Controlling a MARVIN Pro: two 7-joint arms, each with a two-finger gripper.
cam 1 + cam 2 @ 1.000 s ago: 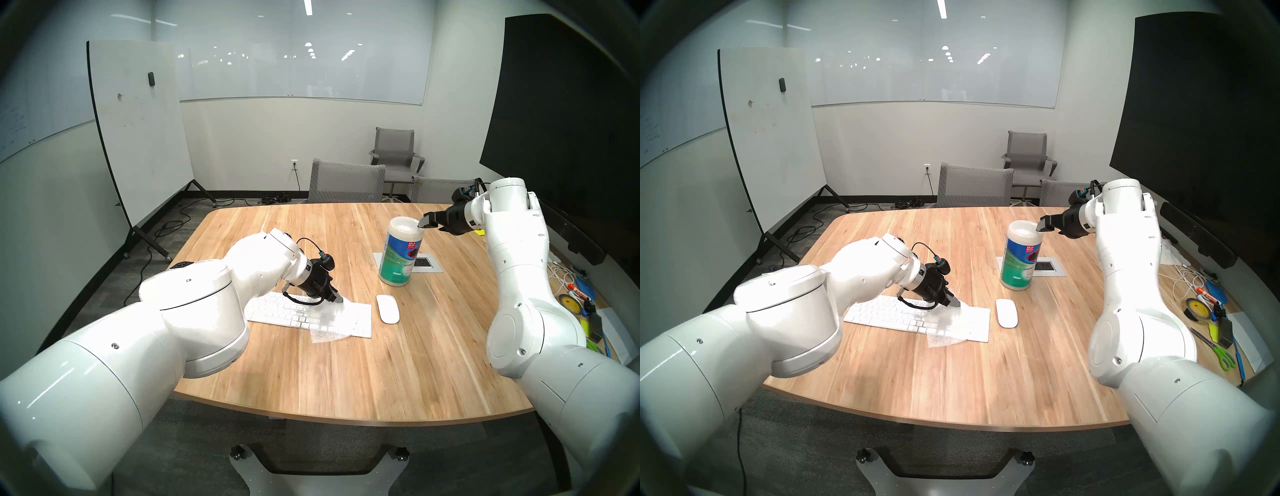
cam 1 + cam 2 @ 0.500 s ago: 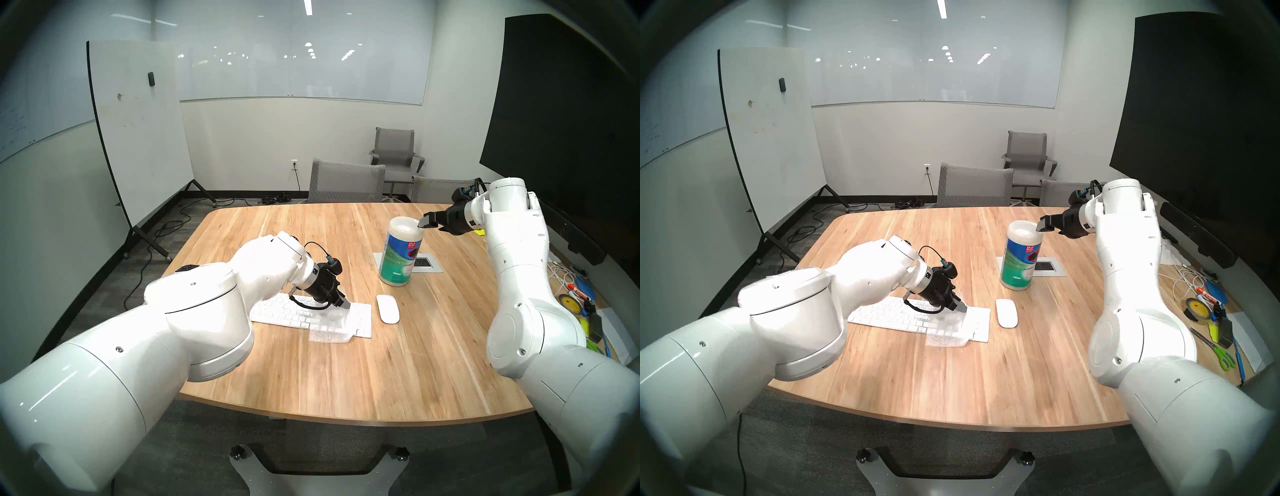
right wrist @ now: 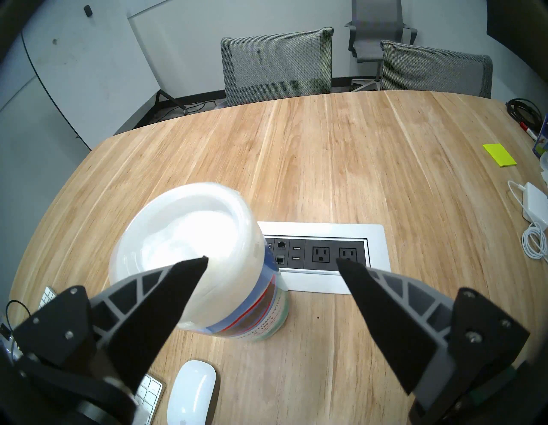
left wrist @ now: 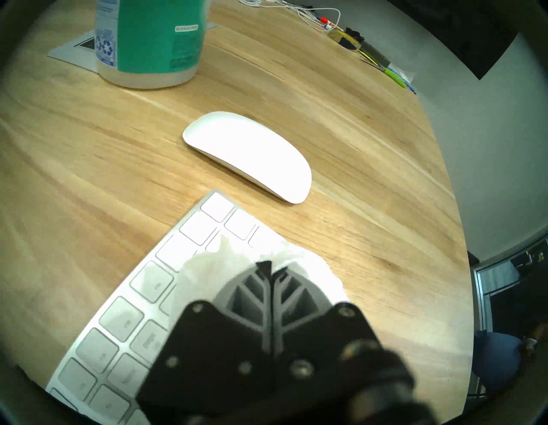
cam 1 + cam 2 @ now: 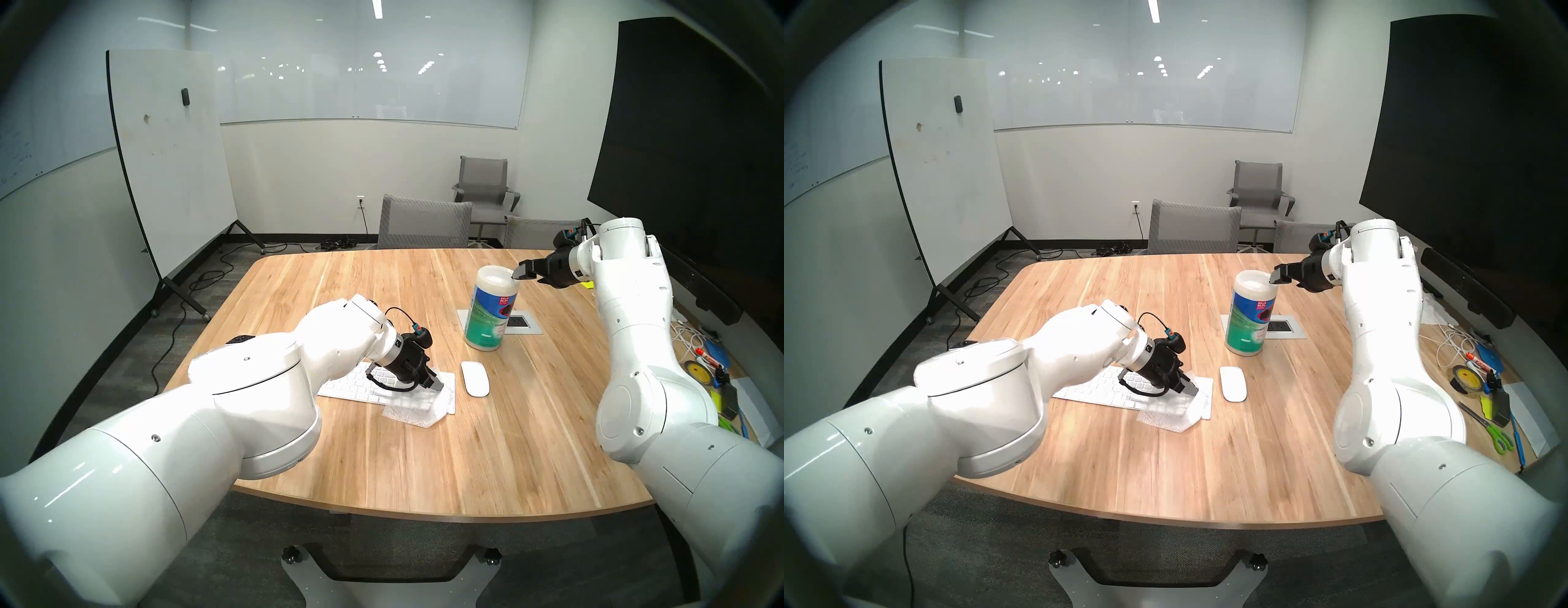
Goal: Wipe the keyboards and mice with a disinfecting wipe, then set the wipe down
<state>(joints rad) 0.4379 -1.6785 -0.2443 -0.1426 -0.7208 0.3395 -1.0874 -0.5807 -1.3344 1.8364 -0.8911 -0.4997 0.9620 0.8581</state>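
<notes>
Two arms over the wooden desk (image 5: 424, 458). L gripper (image 5: 437, 385) has its fingers pinched tight on the wipe (image 5: 418, 409), pressing it onto the R end of the keyboard (image 5: 352, 384), w/ the wipe's lower edge spilling off the keyboard's near side onto the desk. L arm hides the keyboard's L end in the head views; the wrist view shows only a few keys, the gripper body blocking the rest, so exactly how much of the wipe is pinched is hard to tell. Mouse (image 5: 474, 378) sits bare just R of the keyboard, apart from the wipe, roughly mid-desk. R gripper (image 3: 271, 262) hangs w/ fingers spread wide, empty, above & beside the canister (image 5: 488, 310) top, toward the desk's far R; one fingertip overlaps the lid in view, contact unclear. Canister covers part of the outlet panel (image 3: 373, 234). Clutter at the R edge includes scissors, tape, a marker & cables.
</notes>
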